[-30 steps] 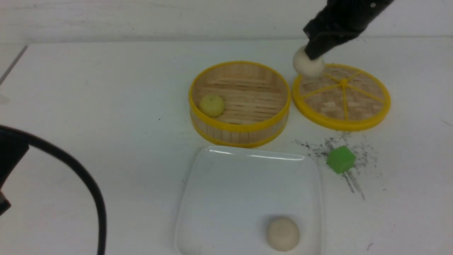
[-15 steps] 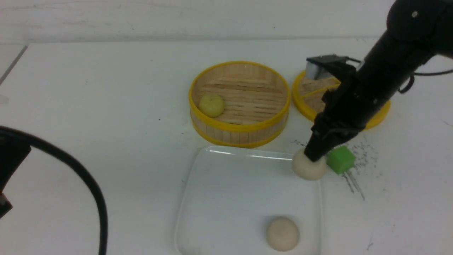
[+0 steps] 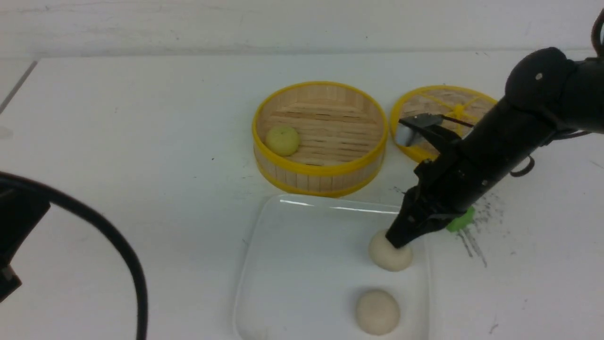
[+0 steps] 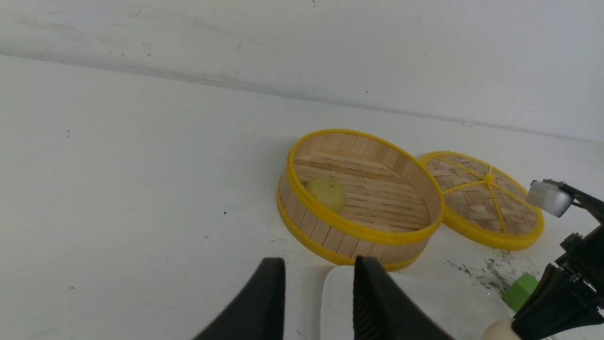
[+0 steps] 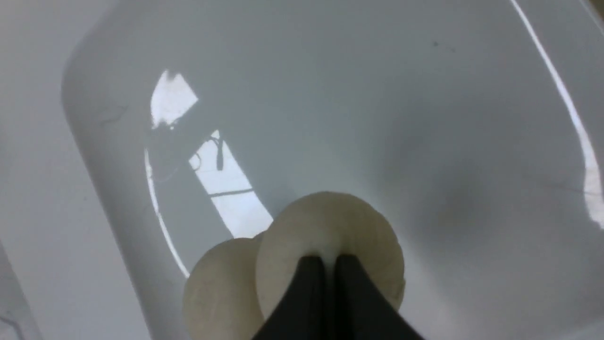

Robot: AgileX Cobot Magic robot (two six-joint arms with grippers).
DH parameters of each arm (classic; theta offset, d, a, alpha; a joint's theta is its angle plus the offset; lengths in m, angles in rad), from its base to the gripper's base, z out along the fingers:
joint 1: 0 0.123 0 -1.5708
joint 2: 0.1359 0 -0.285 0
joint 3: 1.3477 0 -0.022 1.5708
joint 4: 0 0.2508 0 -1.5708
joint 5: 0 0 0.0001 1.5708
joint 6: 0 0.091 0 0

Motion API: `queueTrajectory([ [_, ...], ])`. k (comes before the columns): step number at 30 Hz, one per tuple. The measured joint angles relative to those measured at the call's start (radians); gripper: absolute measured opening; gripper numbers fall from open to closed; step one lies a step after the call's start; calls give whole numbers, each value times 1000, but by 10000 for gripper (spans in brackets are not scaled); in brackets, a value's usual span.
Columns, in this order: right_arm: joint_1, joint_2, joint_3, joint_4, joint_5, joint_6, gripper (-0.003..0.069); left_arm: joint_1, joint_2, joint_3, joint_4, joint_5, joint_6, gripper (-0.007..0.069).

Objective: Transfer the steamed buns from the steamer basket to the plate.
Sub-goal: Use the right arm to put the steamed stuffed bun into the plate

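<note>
Nearest, one cream bun (image 3: 377, 311) lies free on the plate (image 3: 292, 264). Just behind it, over the plate's right side, the right end effector (image 3: 398, 241) is closed tightly on the top of a second cream bun (image 3: 390, 252), pinching the dough. This bun sits directly below the tips and very low; whether it touches the plate cannot be told. The release probably needs only an opening. The left end effector (image 4: 319, 267) is open and empty. Farther, the yellow-green bun (image 3: 282, 140) lies in the left part of the steamer basket (image 3: 321, 172), far-left of the right end effector.
</note>
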Motion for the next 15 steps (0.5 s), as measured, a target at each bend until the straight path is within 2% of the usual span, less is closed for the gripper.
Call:
queueTrajectory([
  [12, 0, 20, 17, 31, -38, -70, 36, 0, 0, 0, 0, 10, 0, 240],
  [15, 0, 20, 17, 31, -31, -71, 108, 0, 0, 0, -1, 13, 0, 240],
])
